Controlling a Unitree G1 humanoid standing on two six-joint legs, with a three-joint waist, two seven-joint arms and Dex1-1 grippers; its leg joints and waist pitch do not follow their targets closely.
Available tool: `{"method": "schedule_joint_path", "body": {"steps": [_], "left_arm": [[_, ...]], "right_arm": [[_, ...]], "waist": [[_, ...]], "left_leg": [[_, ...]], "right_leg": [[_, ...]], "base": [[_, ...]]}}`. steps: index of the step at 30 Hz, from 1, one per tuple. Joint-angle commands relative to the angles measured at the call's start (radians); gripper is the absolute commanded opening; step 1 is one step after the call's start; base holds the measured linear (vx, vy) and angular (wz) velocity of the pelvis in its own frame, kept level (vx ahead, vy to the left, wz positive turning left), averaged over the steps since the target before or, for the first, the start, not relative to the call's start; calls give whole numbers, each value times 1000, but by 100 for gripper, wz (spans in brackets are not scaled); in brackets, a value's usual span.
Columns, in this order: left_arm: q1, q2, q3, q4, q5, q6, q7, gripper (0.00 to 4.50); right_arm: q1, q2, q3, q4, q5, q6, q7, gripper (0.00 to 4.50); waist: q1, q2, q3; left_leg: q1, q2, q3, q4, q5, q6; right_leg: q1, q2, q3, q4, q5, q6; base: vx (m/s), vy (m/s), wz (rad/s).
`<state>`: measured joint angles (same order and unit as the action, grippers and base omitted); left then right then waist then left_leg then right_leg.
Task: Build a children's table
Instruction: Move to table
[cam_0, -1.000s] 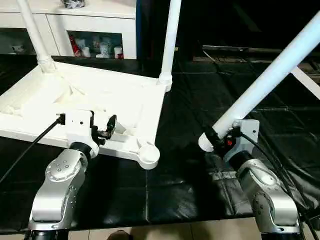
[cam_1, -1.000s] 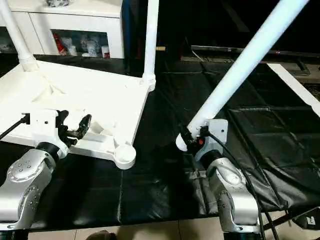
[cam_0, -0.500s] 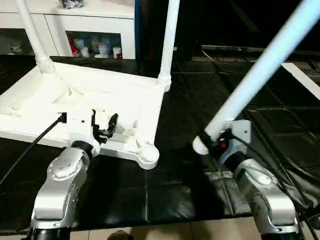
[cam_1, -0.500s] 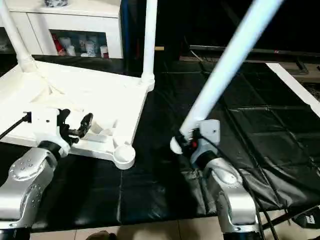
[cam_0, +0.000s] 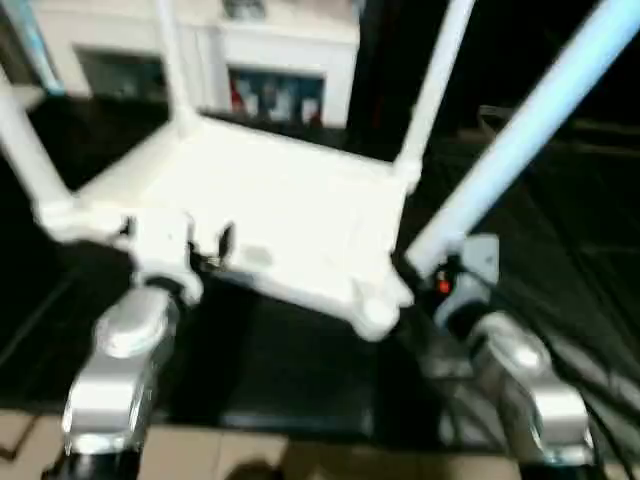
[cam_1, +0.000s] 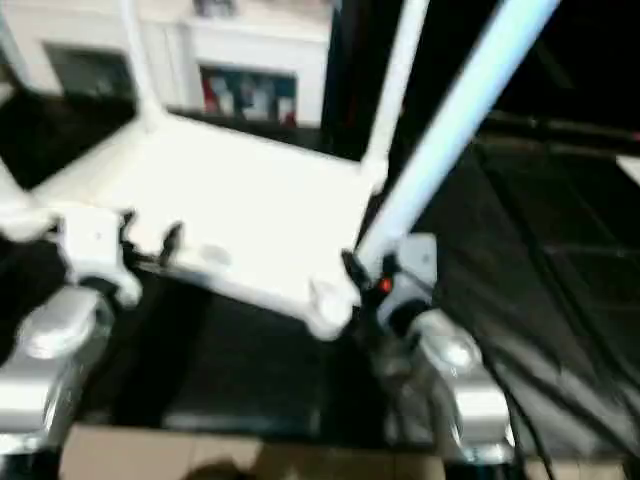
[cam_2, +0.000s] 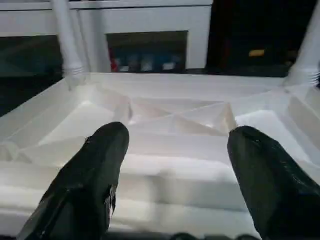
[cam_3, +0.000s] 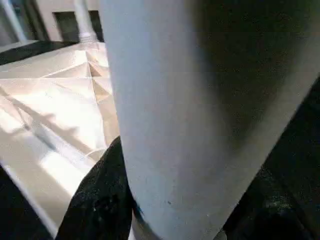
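Left wrist view has the left gripper (cam_2: 172, 165) spread open with nothing between its fingers, the ribbed underside of the table top (cam_2: 170, 120) just ahead of them. Beside that top's near corner socket (cam_0: 375, 318), the right gripper (cam_0: 440, 280) clamps the fourth leg (cam_0: 520, 130), which slants up and away.

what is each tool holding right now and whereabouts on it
The right tool grips a long white tapered round leg close to its lower end. The left tool stands open at the white plastic tabletop's near edge, holding nothing.
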<state>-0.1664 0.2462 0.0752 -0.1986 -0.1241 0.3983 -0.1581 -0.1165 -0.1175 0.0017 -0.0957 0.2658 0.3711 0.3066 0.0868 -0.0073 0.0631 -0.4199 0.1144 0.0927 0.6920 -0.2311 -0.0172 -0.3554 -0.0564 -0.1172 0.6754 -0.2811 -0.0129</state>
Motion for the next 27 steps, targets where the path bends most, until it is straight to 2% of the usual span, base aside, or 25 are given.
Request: {"method": "schedule_joint_path", "body": {"steps": [1,2,3,4,5,6,7,8,9,10,11,12,13,14,15,17,21,23,24,25,26,27], "left_arm": [[-11,-7,1,-3,-9,5,5,367],[-13,-8,3,-1,-8,7,2,367],[-14,-7,3,0,-5,6,0,367],[-16,-7,3,2,-3,5,-1,367],[-19,-7,4,7,-2,4,0,367],[-20,-8,5,8,-3,4,0,367],[-21,-8,5,9,-4,5,0,367],[-22,-8,5,10,-5,6,-1,367],[-22,-7,3,10,-4,9,-2,367],[-23,-6,2,11,-4,13,-3,367],[-24,-7,3,12,-6,20,-4,367],[-25,-8,3,14,-6,25,-4,367],[-25,-10,4,14,-6,26,-4,367],[-25,-12,4,13,-7,28,-3,367],[-26,-13,5,14,-7,28,-3,367],[-25,-22,14,17,-16,25,1,367],[-21,-24,17,18,-19,24,2,367],[-17,-25,18,15,-19,28,1,367],[-16,-26,19,13,-19,30,1,367],[-14,-28,21,11,-21,32,2,367],[-11,-31,22,6,-23,33,1,367],[-8,-31,21,1,-23,34,-1,367]], "right_arm": [[-4,-6,-9,0,-1,2,-4,192],[-5,-7,-9,2,0,1,-6,192],[-6,-7,-10,2,2,1,-8,192],[-6,-7,-10,2,2,1,-10,192],[-5,-7,-12,1,2,0,-12,192],[-4,-7,-13,-1,2,1,-13,192],[-4,-7,-14,-1,2,1,-13,192],[-3,-7,-15,-2,2,3,-14,192],[-1,-7,-17,-3,1,4,-14,192],[0,-8,-19,-5,1,5,-14,192],[2,-9,-21,-8,1,6,-14,192],[3,-10,-23,-10,3,9,-14,192],[2,-12,-25,-11,4,10,-14,192],[2,-15,-28,-13,6,12,-13,192],[2,-17,-29,-14,6,13,-13,192],[1,-20,-30,-14,6,13,-12,192],[1,-24,-28,-15,6,14,-10,192],[0,-27,-25,-15,3,17,-5,192],[-2,-28,-24,-14,3,19,-3,192],[-3,-28,-23,-13,3,19,-2,192],[-6,-28,-24,-11,5,20,-1,192],[-7,-28,-24,-10,6,19,-1,192]], "waist": [[-32,42,-57],[-42,38,-46],[-46,35,-41],[-46,19,-37],[-41,11,-38],[-43,1,-40],[-42,0,-34],[-42,-7,-37],[-42,-6,-37],[-42,6,-39],[-44,9,-41],[-46,8,-40],[-46,10,-38],[-45,7,-39],[-45,6,-38],[-43,2,-38],[-39,5,-41],[-37,-2,-43],[-35,-1,-45],[-34,-7,-45],[-30,-5,-47],[-29,-9,-48]], "left_leg": [[50,146,-119,-203,-576,-231],[47,121,-94,-207,-666,-250],[38,111,-85,-210,-702,-257],[32,101,-73,-192,-711,-248],[43,96,-62,-162,-650,-206],[45,96,-58,-153,-596,-178],[44,99,-53,-145,-509,-135],[39,104,-46,-151,-427,-108],[36,105,-43,-159,-400,-101],[40,113,-40,-171,-392,-101],[42,119,-40,-181,-406,-107],[37,120,-41,-187,-411,-111],[36,118,-40,-191,-438,-121],[44,117,-37,-186,-453,-124],[46,116,-36,-183,-451,-122],[45,119,-32,-181,-425,-111],[44,122,-28,-184,-390,-103],[42,124,-23,-187,-351,-95],[43,124,-23,-186,-342,-92],[43,124,-17,-185,-326,-82],[46,124,-13,-182,-308,-76],[46,125,-10,-181,-295,-70]], "right_leg": [[5,-50,45,-9,-2,-74],[0,-65,50,-31,17,-77],[7,-79,54,-51,-25,-80],[8,-117,75,-94,-185,-86],[0,-154,98,-135,-373,-96],[3,-169,103,-152,-439,-99],[11,-186,101,-180,-556,-89],[23,-180,94,-186,-568,-78],[26,-171,89,-183,-543,-77],[22,-156,85,-177,-465,-83],[22,-146,81,-166,-378,-97],[25,-144,80,-161,-346,-101],[23,-142,79,-160,-341,-101],[16,-149,83,-164,-355,-105],[14,-151,85,-166,-361,-108],[15,-155,87,-168,-363,-114],[15,-150,87,-158,-307,-123],[17,-147,87,-151,-246,-132],[17,-147,87,-147,-235,-134],[16,-148,88,-149,-239,-133],[13,-150,91,-150,-242,-135],[12,-151,93,-150,-239,-137]], "base": [[-111,124,5],[-79,81,-3],[-79,81,-3],[-77,35,-4],[-71,0,-5],[-71,0,-5],[-65,-9,-10],[-58,-5,-16],[-58,-5,-16],[0,0,0],[0,0,0],[0,0,0],[0,0,0],[0,0,0],[0,0,0],[0,0,0],[0,0,0],[0,0,0],[0,0,0],[0,0,0],[0,0,0],[0,0,0]]}}
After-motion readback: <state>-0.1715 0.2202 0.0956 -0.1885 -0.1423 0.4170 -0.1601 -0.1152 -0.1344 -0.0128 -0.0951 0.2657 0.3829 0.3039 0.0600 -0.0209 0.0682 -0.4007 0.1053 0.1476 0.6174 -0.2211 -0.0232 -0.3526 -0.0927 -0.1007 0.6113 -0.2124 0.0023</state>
